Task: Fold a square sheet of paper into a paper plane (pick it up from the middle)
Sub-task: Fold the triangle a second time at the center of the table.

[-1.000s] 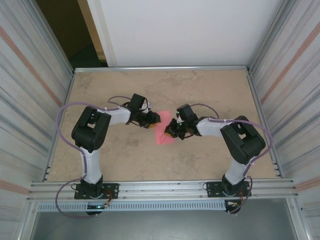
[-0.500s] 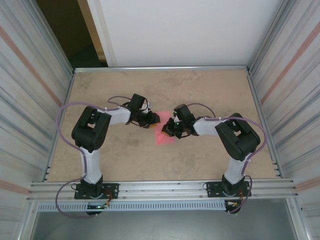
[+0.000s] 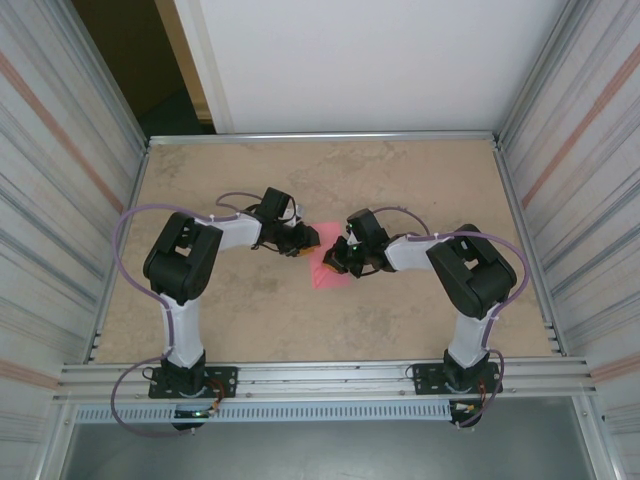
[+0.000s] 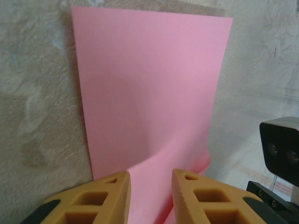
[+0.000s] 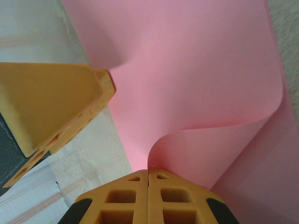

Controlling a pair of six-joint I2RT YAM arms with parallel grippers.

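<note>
Curled edge of square sheet of paper [image 5: 196,70] pinched in right claw [image 5: 148,171] — shifted closer to left claw [image 4: 152,179], slightly spread, narrower than before.

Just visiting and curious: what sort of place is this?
Probably a robot test cell: a tan table fenced by striped walls, two bolted-down arms handling the square sheet of paper.

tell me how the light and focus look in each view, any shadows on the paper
Top external: even soft light, no glare, the square sheet of paper small but clear. Left wrist: paper sharp, a darker band where it lifts toward the left gripper. Right wrist: the curl by the right gripper shades the sheet below it.
</note>
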